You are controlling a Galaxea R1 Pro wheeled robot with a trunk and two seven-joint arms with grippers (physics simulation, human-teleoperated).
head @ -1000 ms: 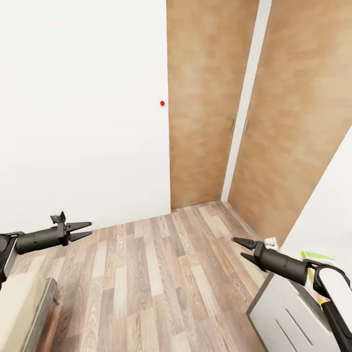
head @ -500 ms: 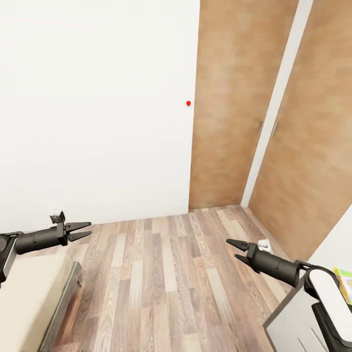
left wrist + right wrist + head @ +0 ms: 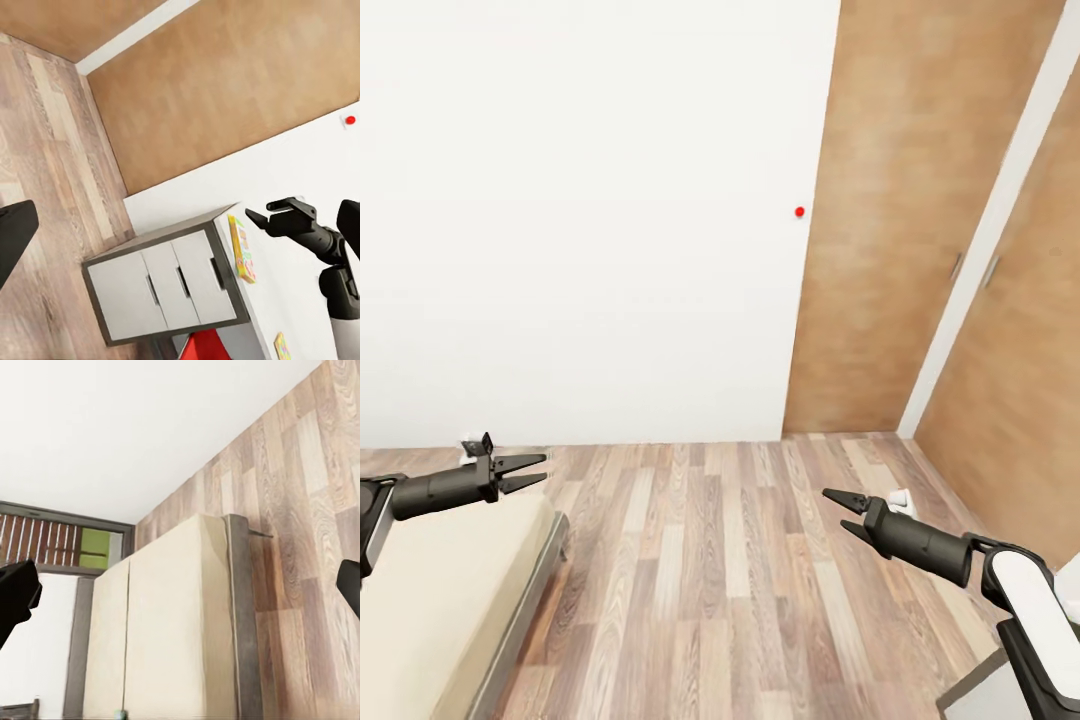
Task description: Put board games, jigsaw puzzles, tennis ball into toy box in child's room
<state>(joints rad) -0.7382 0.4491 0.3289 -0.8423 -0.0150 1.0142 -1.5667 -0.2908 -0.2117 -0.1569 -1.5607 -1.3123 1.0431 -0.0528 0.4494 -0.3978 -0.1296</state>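
At far left the bed [image 3: 440, 590] shows its beige mattress corner, and over it hangs the left gripper [image 3: 540, 470], jaws parted, nothing between them. Wood floor [image 3: 730, 580] runs across the middle under a white wall [image 3: 580, 220]. At right, the right gripper [image 3: 832, 510] is spread open and empty. From the left wrist, the table [image 3: 169, 281] carries a jigsaw puzzle [image 3: 241, 249].

The right wrist view looks across the wood-plank floor [image 3: 315, 510] to the bed [image 3: 176, 622], with its plain beige mattress set in a dark grey frame [image 3: 241, 615]. A white wall [image 3: 135, 420] meets the floor beyond it. Near the bed's far side stands a dark-framed window [image 3: 67, 547] with slats and a green patch behind.
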